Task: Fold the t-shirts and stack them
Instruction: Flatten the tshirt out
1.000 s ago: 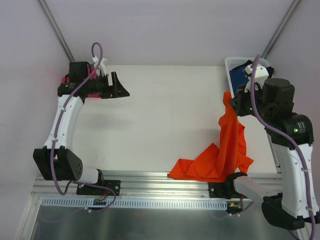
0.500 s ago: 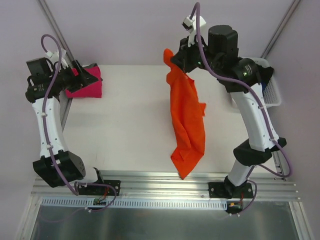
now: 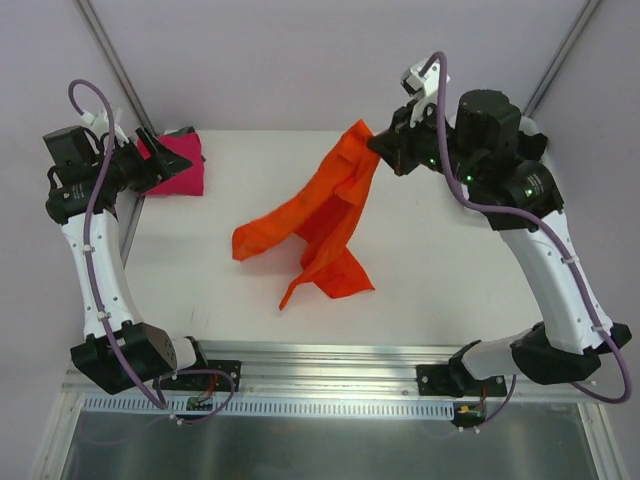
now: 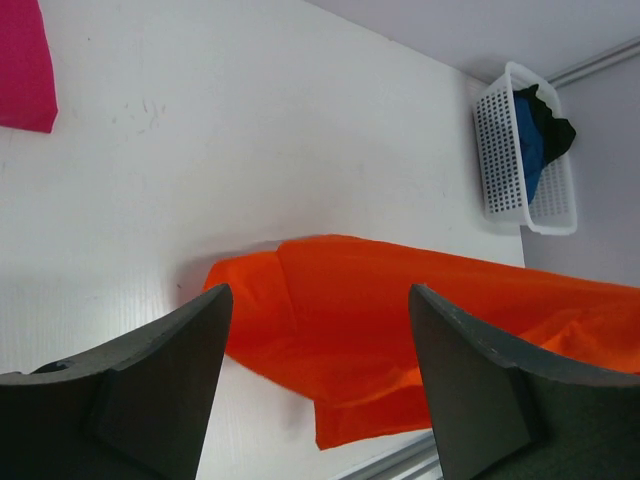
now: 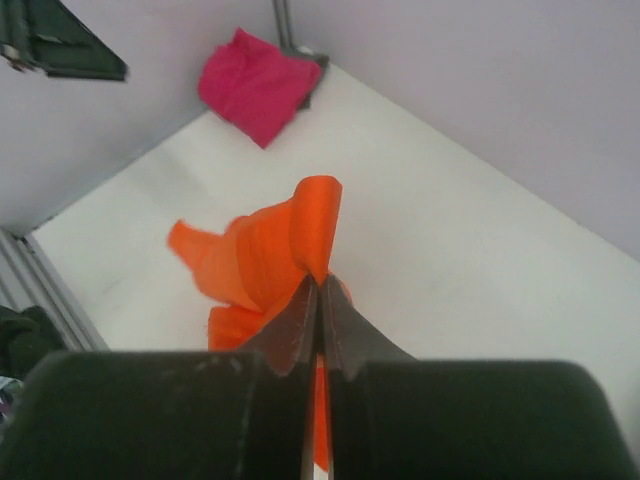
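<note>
Right now my right gripper is pinched tight on one end of the orange t-shirt, held above the far middle of the white table. From that pinch the cloth slopes down and to the left. Its lower part lies loose and twisted around the table's middle, with one tail pointing left and another toward the near edge.

My left gripper stands wide apart with nothing between its fingers. It hovers at the far left corner, just beside the bundled magenta-pink t-shirt at the far left edge. In my left wrist view the orange cloth lies well beyond those fingers, apart from them.

Open white surface runs between the two shirts and to the right of the orange one. A white mesh basket sits at the far right edge, holding the dark blue t-shirt and the black t-shirt.

My right arm arches high, elbow out to the right. My left arm rises from its base and bends inward at the wrist.
</note>
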